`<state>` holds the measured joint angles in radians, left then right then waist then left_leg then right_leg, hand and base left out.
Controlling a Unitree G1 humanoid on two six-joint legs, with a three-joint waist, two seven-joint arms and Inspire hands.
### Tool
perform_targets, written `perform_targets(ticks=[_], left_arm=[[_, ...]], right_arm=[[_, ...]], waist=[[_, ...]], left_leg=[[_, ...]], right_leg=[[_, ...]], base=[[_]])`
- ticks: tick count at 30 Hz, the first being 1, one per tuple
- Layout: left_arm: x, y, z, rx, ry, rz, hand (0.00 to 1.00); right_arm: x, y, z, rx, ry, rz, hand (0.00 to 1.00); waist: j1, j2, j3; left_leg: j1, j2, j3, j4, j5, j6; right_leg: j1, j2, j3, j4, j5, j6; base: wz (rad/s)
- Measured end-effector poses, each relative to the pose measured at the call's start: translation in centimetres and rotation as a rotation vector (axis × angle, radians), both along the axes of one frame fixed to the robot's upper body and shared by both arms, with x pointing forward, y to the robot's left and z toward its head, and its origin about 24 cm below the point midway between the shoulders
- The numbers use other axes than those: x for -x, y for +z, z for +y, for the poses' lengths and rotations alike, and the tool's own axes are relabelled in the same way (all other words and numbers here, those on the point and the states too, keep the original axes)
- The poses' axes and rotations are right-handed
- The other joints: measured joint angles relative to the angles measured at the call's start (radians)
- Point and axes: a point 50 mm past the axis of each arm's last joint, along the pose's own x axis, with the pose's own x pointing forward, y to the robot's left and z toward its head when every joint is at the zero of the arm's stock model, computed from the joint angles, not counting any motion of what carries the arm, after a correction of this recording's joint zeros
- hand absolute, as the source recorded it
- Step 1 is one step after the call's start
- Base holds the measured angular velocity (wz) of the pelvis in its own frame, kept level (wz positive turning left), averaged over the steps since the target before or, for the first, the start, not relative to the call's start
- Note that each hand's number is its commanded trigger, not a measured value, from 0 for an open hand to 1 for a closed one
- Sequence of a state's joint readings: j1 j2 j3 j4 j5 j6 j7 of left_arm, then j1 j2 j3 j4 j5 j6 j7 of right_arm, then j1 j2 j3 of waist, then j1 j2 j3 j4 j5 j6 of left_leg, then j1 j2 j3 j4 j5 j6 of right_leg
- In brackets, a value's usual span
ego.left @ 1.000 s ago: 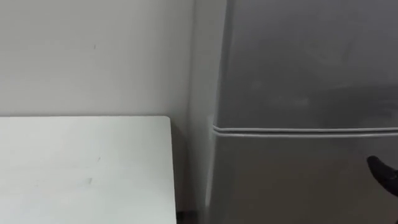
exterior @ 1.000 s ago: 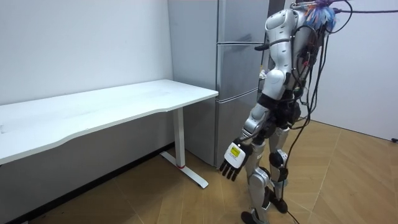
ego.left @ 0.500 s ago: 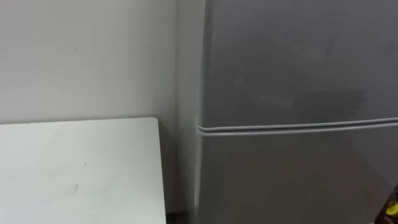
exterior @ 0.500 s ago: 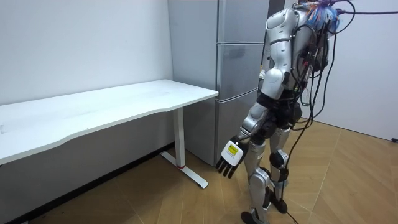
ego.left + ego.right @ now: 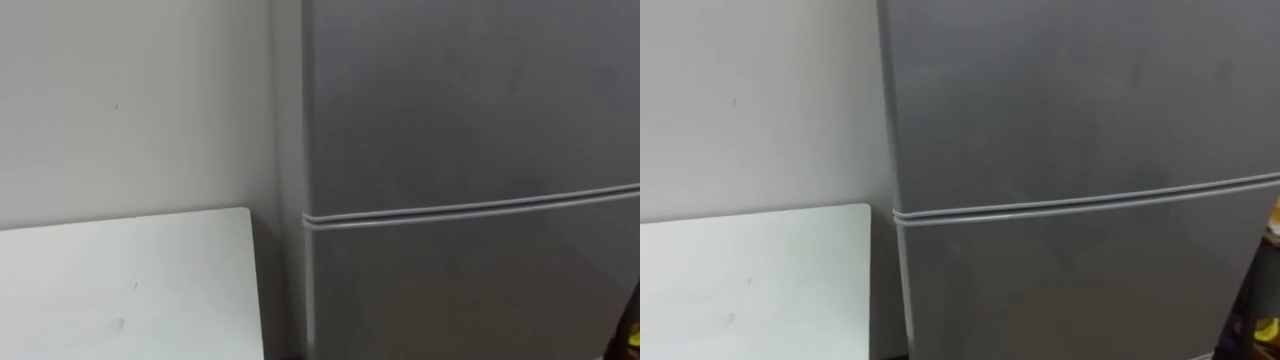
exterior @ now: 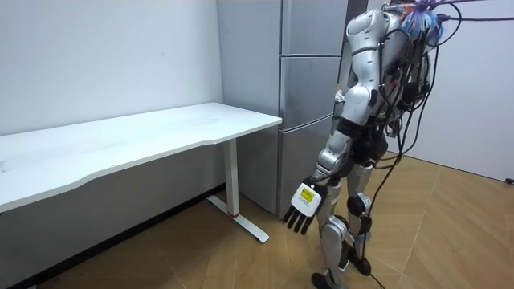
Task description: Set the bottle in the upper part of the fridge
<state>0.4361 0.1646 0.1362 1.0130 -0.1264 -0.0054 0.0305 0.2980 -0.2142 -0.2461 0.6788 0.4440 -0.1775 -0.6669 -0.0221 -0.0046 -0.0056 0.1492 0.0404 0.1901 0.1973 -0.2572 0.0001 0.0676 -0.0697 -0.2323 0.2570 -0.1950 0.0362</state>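
Fridge (image 5: 460, 150) closed — robot faces it, right hand lowering; left hand (image 6: 302, 207) hangs slack, empty; right hand (image 5: 1263, 335) — out of view — grasp untellable.

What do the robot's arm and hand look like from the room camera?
The left arm is silver-grey with dark joints. The left hand has black fingers and a small yellow-and-white tag on its back. Dark cables hang behind the shoulders.
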Motion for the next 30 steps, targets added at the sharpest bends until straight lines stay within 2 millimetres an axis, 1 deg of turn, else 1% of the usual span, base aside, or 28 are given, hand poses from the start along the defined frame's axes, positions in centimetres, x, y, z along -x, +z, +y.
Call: perform_targets(ticks=[2,3,5,7,8,11,12,15,17,20,24,26,28,30], left_arm=[[0.0,0.0,0.0,0.001,0.001,-0.001,0.0],[0.1,0.0,0.0,-0.002,0.001,0.003,0.0],[0.1,-0.1,-0.2,0.0,0.003,0.005,0.0],[0.2,-0.1,-0.4,0.005,0.004,0.005,0.0],[0.2,-0.1,-0.4,0.005,0.004,0.006,0.0],[0.2,-0.1,-0.4,0.005,-0.007,0.008,0.0],[0.2,-0.1,-0.4,0.005,-0.007,0.009,0.0],[0.2,-0.2,-0.4,0.008,-0.007,0.017,0.0],[-0.1,-0.2,-0.5,0.012,-0.019,0.014,0.0],[-0.8,-0.5,-0.8,0.022,-0.054,0.021,0.0],[-1.5,-0.6,-0.8,0.017,-0.103,0.018,0.0],[-1.6,-0.6,-0.9,0.011,-0.133,0.023,0.0],[-2.3,-0.7,-1.0,0.013,-0.142,0.013,0.0],[-2.6,-0.8,-1.2,0.013,-0.16,0.01,0.0]], right_arm=[[1.2,-0.9,0.1,-0.031,-0.008,0.06,0.0],[2.3,-1.7,0.4,-0.059,-0.009,0.108,0.0],[4.4,-3.2,1.4,-0.13,0.002,0.214,0.0],[5.9,-3.9,2.2,-0.179,0.021,0.283,0.0],[6.2,-4.1,2.5,-0.195,0.029,0.299,0.0],[7.3,-4.8,3.4,-0.242,0.127,0.387,0.0],[7.4,-4.9,3.5,-0.25,0.17,0.402,0.0],[7.1,-5.1,3.8,-0.261,0.274,0.438,0.0],[6.5,-5.3,4.2,-0.265,0.357,0.47,0.0],[5.0,-5.7,4.9,-0.268,0.518,0.51,0.0],[4.1,-5.8,5.3,-0.272,0.588,0.512,0.0],[4.1,-5.9,5.6,-0.286,0.614,0.521,0.0],[4.5,-6.1,6.0,-0.301,0.639,0.537,0.0],[4.8,-6.3,6.4,-0.324,0.641,0.546,0.0]], waist=[[-0.003,-0.002,0.0013],[-0.002,-0.006,0.0018],[0.0,-0.008,0.0032],[0.001,-0.003,0.0036],[0.002,-0.002,0.0037],[0.001,0.002,0.0034],[0.002,0.003,0.0032],[0.002,0.003,0.0037],[0.004,0.004,0.0039],[0.005,0.005,0.0047],[0.008,0.005,0.005],[0.014,0.005,0.005],[0.029,0.005,0.0057],[0.034,0.005,0.0059]], left_leg=[[0.007,0.0,0.0,-0.001,-0.003,-0.002],[0.012,0.001,-0.001,-0.002,-0.005,-0.004],[0.014,0.003,-0.003,-0.002,-0.009,-0.005],[0.016,0.004,-0.003,-0.003,-0.01,-0.005],[0.016,0.004,-0.003,-0.004,-0.01,-0.006],[0.02,0.003,-0.002,-0.011,-0.01,-0.006],[0.021,0.003,-0.002,-0.011,-0.01,-0.006],[0.02,0.003,0.0,-0.011,-0.01,-0.006],[0.02,0.003,-0.002,-0.015,-0.01,-0.006],[0.016,0.003,-0.004,-0.016,-0.011,-0.007],[-0.003,0.004,-0.003,-0.009,-0.011,-0.007],[-0.003,0.004,-0.004,-0.009,-0.011,-0.007],[-0.007,0.004,-0.005,-0.009,-0.011,-0.007],[-0.007,0.004,-0.005,-0.009,-0.011,-0.007]], right_leg=[[0.0,0.0,0.003,-0.002,-0.007,0.001],[0.005,0.0,0.002,0.0,-0.011,0.001],[0.012,0.002,0.004,-0.003,-0.013,0.0],[0.016,0.003,0.0,-0.011,-0.013,0.001],[0.017,0.004,-0.003,-0.013,-0.013,0.001],[0.018,0.004,-0.005,-0.017,-0.013,0.002],[0.018,0.005,-0.003,-0.012,-0.013,0.002],[0.016,0.006,0.001,-0.013,-0.014,0.003],[0.015,0.007,0.006,-0.017,-0.014,0.003],[0.01,0.009,0.007,-0.016,-0.015,0.004],[-0.001,0.009,0.005,-0.014,-0.015,0.003],[0.001,0.009,0.001,-0.016,-0.015,0.003],[0.0,0.008,-0.005,-0.019,-0.015,0.003],[0.001,0.007,-0.007,-0.019,-0.015,0.004]], base=[[0.0],[0.0],[0.02],[0.02],[0.0],[0.0],[-0.04],[-0.03],[0.0],[0.0],[0.01],[0.04],[0.03],[0.0]])
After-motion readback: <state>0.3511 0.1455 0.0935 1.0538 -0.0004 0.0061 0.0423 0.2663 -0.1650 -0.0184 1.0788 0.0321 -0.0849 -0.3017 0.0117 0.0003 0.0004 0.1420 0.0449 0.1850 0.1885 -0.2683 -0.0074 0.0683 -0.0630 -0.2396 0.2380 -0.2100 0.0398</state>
